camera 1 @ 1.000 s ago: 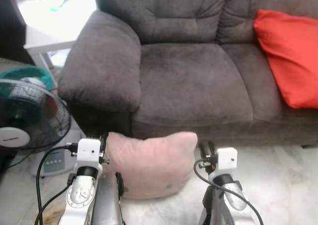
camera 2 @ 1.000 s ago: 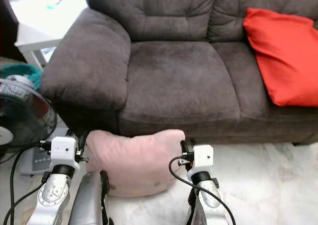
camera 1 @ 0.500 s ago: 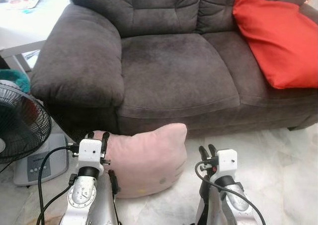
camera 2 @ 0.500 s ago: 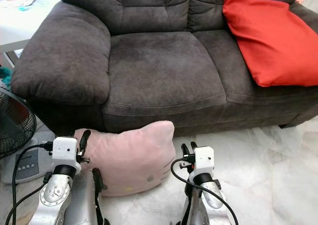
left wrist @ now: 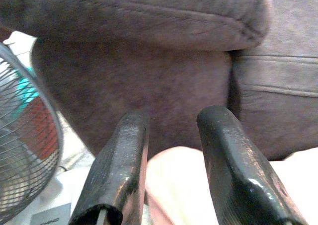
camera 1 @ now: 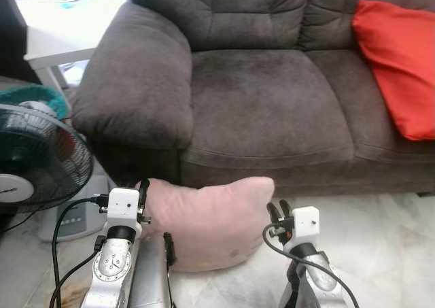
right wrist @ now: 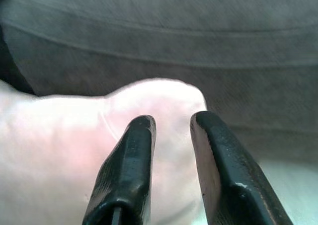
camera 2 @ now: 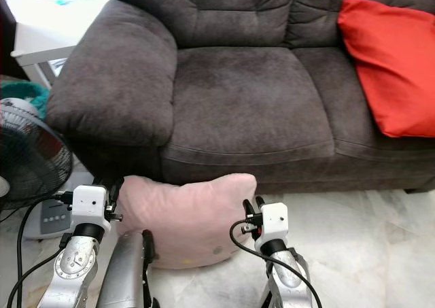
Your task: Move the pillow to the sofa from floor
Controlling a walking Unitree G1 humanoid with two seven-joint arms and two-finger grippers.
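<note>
The pink pillow (camera 1: 207, 221) lies on the pale marble floor (camera 1: 387, 240), leaning against the front base of the dark grey sofa (camera 1: 265, 104), just below the seat cushion beside the sofa's armrest. Its lower left part is hidden behind the robot's silver left arm, and the small printed marks on its face are too faint to read.

The left hand (camera 1: 141, 189) sits at the pillow's left upper corner; in the left wrist view its two black fingers (left wrist: 121, 170) stand a narrow gap apart, with the pale corner of the pillow showing between them, though whether they press the fabric cannot be told. The right hand (camera 2: 251, 206) is at the pillow's right upper corner; in the right wrist view its fingers (right wrist: 129, 170) are likewise slightly parted over the pink cloth, and contact is unclear there too.

A red cushion (camera 1: 397, 66) rests on the right end of the sofa, partly cut off by the frame edge. A standing fan (camera 1: 34, 165) stands to the left of the armrest, its cage cropped at the side, and a white tabletop (camera 1: 58, 22) shows behind it, washed out by bright light.
</note>
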